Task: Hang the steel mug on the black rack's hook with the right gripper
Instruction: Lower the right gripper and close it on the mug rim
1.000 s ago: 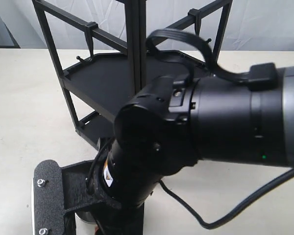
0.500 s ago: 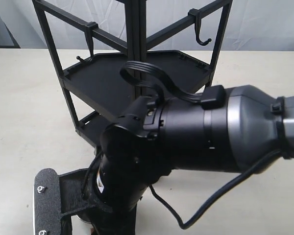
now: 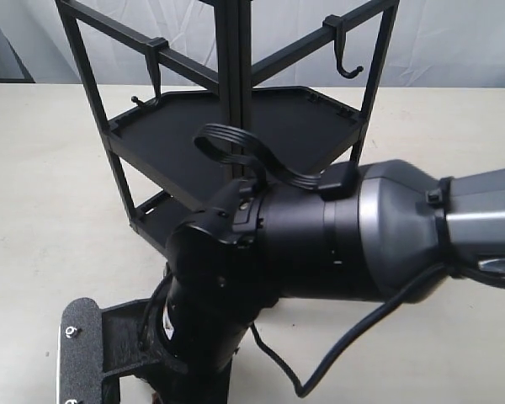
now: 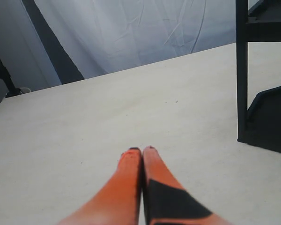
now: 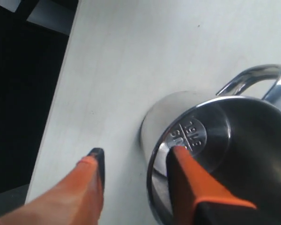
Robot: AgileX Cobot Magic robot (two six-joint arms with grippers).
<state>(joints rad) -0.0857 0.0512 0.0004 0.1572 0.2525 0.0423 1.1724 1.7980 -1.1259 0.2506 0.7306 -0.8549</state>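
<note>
The steel mug [image 5: 234,136] stands upright on the pale table, its looped handle [image 5: 260,77] on the side away from my fingers. My right gripper [image 5: 136,151] is open and straddles the mug's wall. One orange finger [image 5: 187,178] is inside the cup over the stamped mark; the other [image 5: 84,187] is outside above the table. In the exterior view the right arm [image 3: 320,244] hides the mug, and only a speckled finger plate [image 3: 77,349] shows. The black rack [image 3: 194,135] stands behind, a hook [image 3: 347,69] hanging from its top right bar. My left gripper [image 4: 141,151] is shut and empty.
A second hook [image 3: 154,80] hangs from the rack's left bar. A rack post [image 4: 242,70] stands near the left gripper. The table edge [image 5: 61,98] runs close beside the mug, dark space beyond it. A black cable [image 3: 337,362] loops under the right arm.
The right arm has dropped lower and shifted left in the exterior view, uncovering the rack's top right hook. The finger plate has sunk toward the bottom edge.
</note>
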